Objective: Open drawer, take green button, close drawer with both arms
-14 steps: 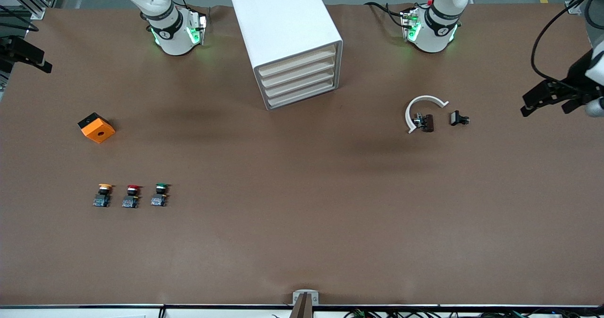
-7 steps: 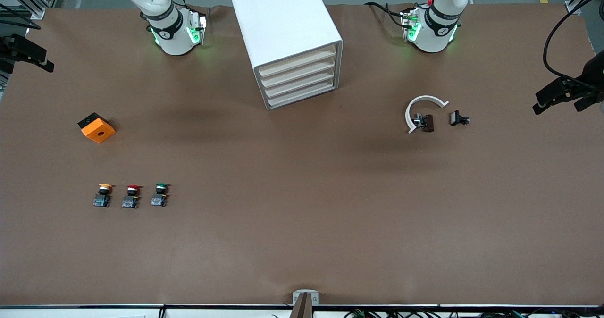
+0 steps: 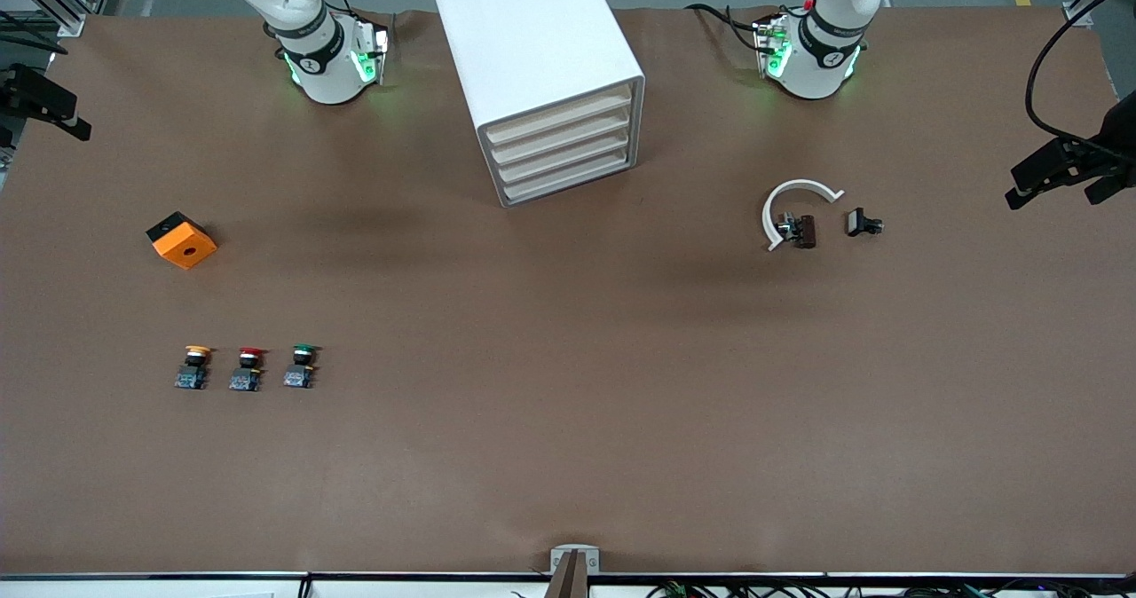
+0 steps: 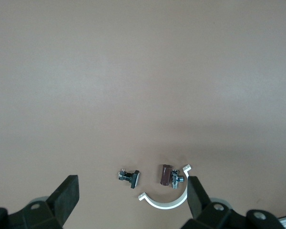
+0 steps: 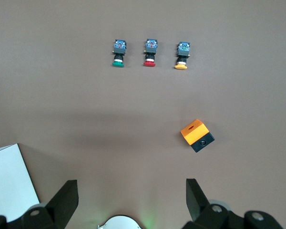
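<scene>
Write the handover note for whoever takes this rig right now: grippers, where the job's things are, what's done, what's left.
Left gripper: open, empty, up at the left arm's end of the table.
Right gripper: open, empty, at the right arm's end.
Cabinet: between the two arm bases, all four drawers shut.
Green button: on the table toward the right arm's end, in a row beside the red button and the yellow button, nearer the front camera than the orange box.
Done: nothing yet.
Left: open a drawer, take the green button, close the drawer.
</scene>
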Controlling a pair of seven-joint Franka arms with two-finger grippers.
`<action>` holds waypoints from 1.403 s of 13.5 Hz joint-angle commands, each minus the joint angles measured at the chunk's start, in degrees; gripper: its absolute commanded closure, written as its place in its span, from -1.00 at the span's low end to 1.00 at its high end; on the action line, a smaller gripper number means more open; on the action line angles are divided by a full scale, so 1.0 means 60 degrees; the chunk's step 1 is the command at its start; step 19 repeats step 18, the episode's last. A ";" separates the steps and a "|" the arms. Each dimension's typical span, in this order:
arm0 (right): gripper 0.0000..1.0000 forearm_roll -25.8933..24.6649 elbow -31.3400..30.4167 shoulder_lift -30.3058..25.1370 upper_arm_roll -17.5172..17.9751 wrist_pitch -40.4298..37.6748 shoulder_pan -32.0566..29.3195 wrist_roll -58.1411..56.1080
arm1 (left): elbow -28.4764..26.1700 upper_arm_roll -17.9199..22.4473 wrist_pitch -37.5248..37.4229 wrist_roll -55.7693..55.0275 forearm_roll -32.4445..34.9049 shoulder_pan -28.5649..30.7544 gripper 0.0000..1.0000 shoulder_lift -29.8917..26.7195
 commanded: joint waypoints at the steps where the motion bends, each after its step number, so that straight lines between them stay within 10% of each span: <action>1: -1.00 0.0075 -0.0089 -0.0271 -0.0038 0.0024 -0.0023 0.0024 | 0.0201 -0.0115 -0.0178 -0.0037 0.0182 -0.0056 -1.00 0.0211; 19: -1.00 -0.0013 -0.0133 -0.0301 0.0005 0.0214 -0.0126 0.0215 | 0.0348 -0.0115 -0.1247 -0.0007 0.0065 -0.0027 -1.00 0.0226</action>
